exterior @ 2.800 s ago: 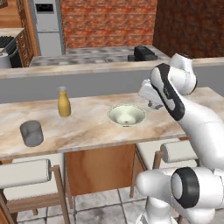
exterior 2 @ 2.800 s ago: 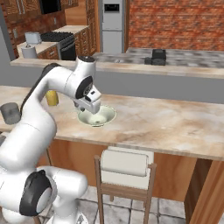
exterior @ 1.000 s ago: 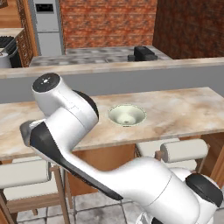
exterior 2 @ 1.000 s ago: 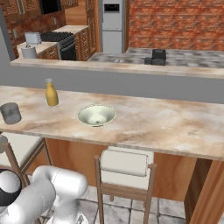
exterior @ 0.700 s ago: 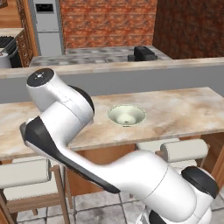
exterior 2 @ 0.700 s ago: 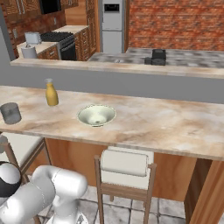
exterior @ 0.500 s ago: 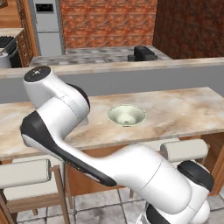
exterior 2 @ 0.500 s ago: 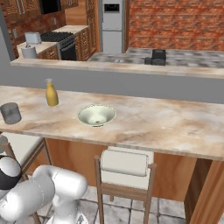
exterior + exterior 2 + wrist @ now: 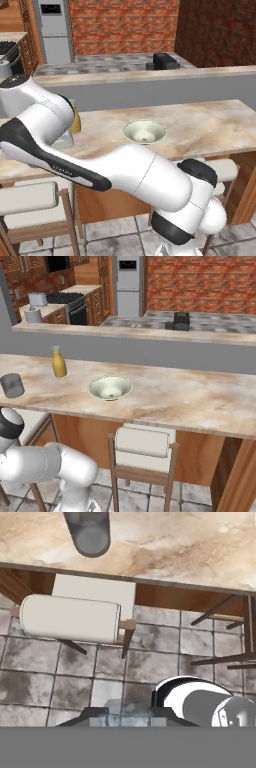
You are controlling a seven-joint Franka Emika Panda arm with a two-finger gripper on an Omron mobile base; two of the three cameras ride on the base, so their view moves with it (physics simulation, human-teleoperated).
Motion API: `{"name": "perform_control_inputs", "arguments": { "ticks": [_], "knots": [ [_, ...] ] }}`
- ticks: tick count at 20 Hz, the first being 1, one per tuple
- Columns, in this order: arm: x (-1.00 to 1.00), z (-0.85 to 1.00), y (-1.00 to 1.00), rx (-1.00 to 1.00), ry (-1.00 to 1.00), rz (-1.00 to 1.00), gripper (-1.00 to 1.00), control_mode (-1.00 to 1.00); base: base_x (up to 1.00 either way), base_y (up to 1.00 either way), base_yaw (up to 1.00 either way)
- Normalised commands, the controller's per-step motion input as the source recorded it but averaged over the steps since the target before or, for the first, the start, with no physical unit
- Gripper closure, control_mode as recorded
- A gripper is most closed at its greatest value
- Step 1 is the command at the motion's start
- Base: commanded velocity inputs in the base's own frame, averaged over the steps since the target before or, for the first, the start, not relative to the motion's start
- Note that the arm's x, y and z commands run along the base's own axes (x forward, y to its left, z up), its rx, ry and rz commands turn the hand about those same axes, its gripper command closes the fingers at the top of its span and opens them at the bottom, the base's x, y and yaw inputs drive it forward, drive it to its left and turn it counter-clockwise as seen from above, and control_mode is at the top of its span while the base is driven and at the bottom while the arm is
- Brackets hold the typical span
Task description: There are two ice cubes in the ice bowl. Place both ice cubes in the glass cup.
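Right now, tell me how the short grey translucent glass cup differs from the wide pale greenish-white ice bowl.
The short grey translucent glass cup is a see-through, straight-walled cylinder; the wide pale greenish-white ice bowl is opaque, shallow and flared. The cup is narrow, the bowl much wider. The cup stands at the counter's left end in the right base view, the bowl nearer the middle. Both sit upright on the marbled countertop.

Veined marble counter (image 9: pixel 190 396), translucent grey glass cup (image 9: pixel 89 533), wood-framed stool (image 9: pixel 143 456)

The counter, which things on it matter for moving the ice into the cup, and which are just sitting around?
Part of the job:
ice bowl
glass cup
an ice cube, apparently between the fingertips in the hand view

Just lying about:
yellow bottle
stool
dark appliance on the back counter
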Motion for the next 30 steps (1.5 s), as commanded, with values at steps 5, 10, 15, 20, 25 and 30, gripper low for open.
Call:
{"name": "perform_control_inputs", "arguments": {
  "ticks": [5,10,15,20,25,30],
  "knots": [
    [0.15,0.00,0.61,0.00,0.00,0.00,1.00,-1.00,0.00,0.00,0.00],
    [0.45,0.00,0.12,0.00,-0.03,0.00,1.00,-1.00,0.00,0.00,0.00],
    [0.68,-0.12,0.00,0.00,-0.04,0.00,1.00,-1.00,0.00,0.00,0.00],
    [0.77,-0.05,0.02,0.00,0.00,0.00,1.00,-1.00,0.00,0.00,0.00],
    [0.55,-0.17,0.04,0.00,0.00,0.00,1.00,-1.00,0.00,0.00,0.00],
    [0.38,-0.40,0.00,0.00,0.00,0.01,1.00,-1.00,0.00,0.00,0.00]
  ]
}}
